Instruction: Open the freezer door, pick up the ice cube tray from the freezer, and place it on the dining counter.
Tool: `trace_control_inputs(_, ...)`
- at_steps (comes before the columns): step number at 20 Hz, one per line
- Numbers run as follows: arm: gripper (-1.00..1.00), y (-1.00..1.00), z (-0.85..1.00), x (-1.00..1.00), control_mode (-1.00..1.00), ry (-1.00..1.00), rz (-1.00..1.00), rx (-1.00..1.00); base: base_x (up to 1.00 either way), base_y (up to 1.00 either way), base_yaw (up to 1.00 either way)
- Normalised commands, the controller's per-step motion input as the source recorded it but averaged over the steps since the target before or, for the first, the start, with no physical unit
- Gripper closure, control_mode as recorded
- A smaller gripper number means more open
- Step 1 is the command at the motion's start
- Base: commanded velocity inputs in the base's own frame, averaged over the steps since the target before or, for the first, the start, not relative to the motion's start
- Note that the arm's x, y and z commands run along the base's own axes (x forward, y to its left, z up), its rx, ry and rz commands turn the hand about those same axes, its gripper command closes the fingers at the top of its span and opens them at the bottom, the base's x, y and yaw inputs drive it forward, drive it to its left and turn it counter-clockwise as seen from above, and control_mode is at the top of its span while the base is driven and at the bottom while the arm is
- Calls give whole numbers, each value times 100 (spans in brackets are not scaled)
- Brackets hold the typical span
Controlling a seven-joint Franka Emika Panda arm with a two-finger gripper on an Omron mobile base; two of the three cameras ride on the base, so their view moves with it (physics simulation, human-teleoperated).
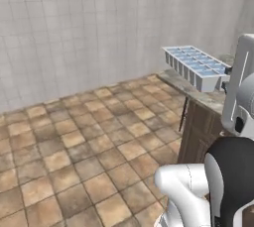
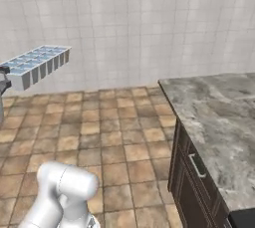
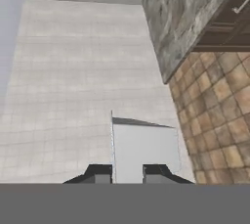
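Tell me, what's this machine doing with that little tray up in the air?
The robot arm is carrying an ice cube tray, its fingers shut on one end of it. The tray is held level in the air, above the tiled floor and beside the corner of the marbled counter. It has not been set down yet; the counter is most likely where it will go.

Ice cube tray [image 1: 195,66]: pale blue-white, rectangular, grid of small square cells, open side up, roughly level, up in the air w/ its near end at the fingers [image 3: 102,173]. In left base view it hangs over the bench [image 2: 219,117] corner; not touching. Bench: grey-beige marbled top, overhanging edge, dark brown cabinet base.
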Motion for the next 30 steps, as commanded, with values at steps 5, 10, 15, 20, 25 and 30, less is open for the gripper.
trace_control_inputs(5, 100, 0, 0, 0, 100, 0, 0, 0, 8, 29, -92)
trace_control_inputs(10, 100, 0, 0, 0, 100, 0, 0, 0, 36, 50, -83)
trace_control_inputs(15, 100, 0, 0, 0, 100, 0, 0, 0, 58, 81, -68)
trace_control_inputs(20, 100, 0, 0, 0, 100, 0, 0, 0, 59, 99, -56)
trace_control_inputs(25, 100, 0, 0, 0, 100, 0, 0, 0, 59, 82, -43)
trace_control_inputs(30, 100, 0, 0, 0, 100, 0, 0, 0, 72, 36, -24)
